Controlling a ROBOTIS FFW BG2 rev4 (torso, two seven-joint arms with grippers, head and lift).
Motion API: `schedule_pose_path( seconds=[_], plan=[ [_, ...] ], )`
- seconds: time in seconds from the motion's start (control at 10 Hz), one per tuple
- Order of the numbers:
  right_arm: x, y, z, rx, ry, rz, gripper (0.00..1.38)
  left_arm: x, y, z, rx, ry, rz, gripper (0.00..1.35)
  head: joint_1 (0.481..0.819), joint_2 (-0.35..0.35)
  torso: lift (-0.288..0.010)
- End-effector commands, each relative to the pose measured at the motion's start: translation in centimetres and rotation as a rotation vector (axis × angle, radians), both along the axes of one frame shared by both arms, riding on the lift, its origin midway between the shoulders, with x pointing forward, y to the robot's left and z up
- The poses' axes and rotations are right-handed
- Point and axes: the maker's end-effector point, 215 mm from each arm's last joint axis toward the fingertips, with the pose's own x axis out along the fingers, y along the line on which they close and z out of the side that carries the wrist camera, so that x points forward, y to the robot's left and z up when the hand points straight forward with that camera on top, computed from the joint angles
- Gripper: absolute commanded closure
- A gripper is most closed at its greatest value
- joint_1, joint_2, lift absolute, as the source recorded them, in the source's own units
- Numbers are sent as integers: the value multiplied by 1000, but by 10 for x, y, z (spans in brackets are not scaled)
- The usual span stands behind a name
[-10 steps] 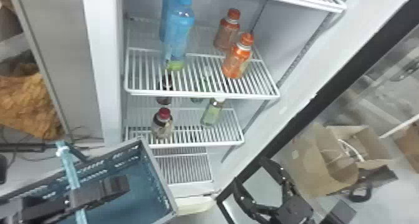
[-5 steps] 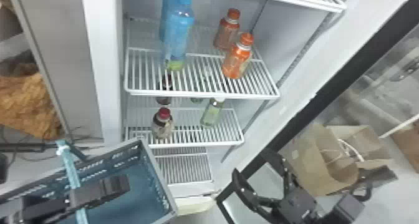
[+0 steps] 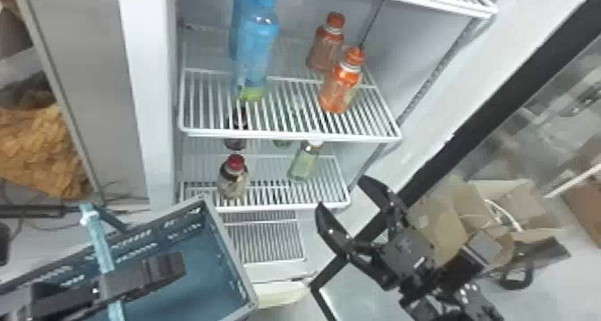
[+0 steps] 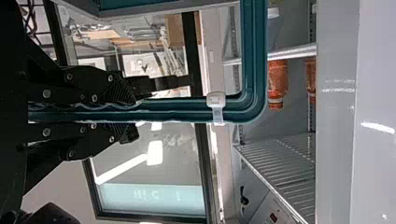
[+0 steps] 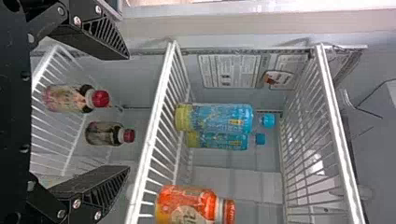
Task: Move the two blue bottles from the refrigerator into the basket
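Note:
My left gripper (image 3: 143, 277) is over the basket (image 3: 192, 275) at the lower left; in the left wrist view the left gripper (image 4: 133, 112) is shut on the basket's teal handle (image 4: 254, 60). Below and right of the shelves, my right gripper (image 3: 342, 208) stands open with nothing between its fingers. Two blue bottles stand upright one behind the other on the upper shelf's left side, the front one (image 3: 257, 47) partly covering the rear one (image 3: 237, 25). The right wrist view has the right gripper (image 5: 128, 112) apart from the front blue bottle (image 5: 217, 117) and the rear blue bottle (image 5: 219, 141).
Two orange bottles (image 3: 342, 85) share the upper shelf (image 3: 290, 134), right of the blue ones. A red-capped bottle (image 3: 234, 181) and a pale green bottle (image 3: 305, 161) stand on the shelf below. Cardboard boxes (image 3: 438, 217) lie at the right, beyond the black door frame (image 3: 447, 150).
My right gripper has risen from the lower right toward the shelves, and its fingers stand out more clearly against the door frame. The left gripper, the basket and the bottles look unchanged.

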Motion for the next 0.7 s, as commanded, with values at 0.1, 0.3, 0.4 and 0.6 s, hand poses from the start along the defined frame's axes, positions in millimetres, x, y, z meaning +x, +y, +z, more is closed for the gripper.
schedule_pose_path(
  seconds=[0.1, 0.3, 0.4, 0.6],
  plan=[
    [27, 17, 10, 39, -17, 21, 217, 0, 0, 1, -1, -2, -1, 1202, 695, -328, -10],
    [49, 34, 16, 79, -27, 45, 217, -2, -1, 0, 0, 4, -4, 1202, 695, -292, -10],
    [61, 37, 19, 89, -28, 43, 217, -2, -1, -1, 0, 6, -6, 1202, 695, -266, -10],
    [87, 44, 28, 83, -46, 50, 217, -3, 0, -2, 0, 10, -4, 1202, 695, -238, -10]
  ],
)
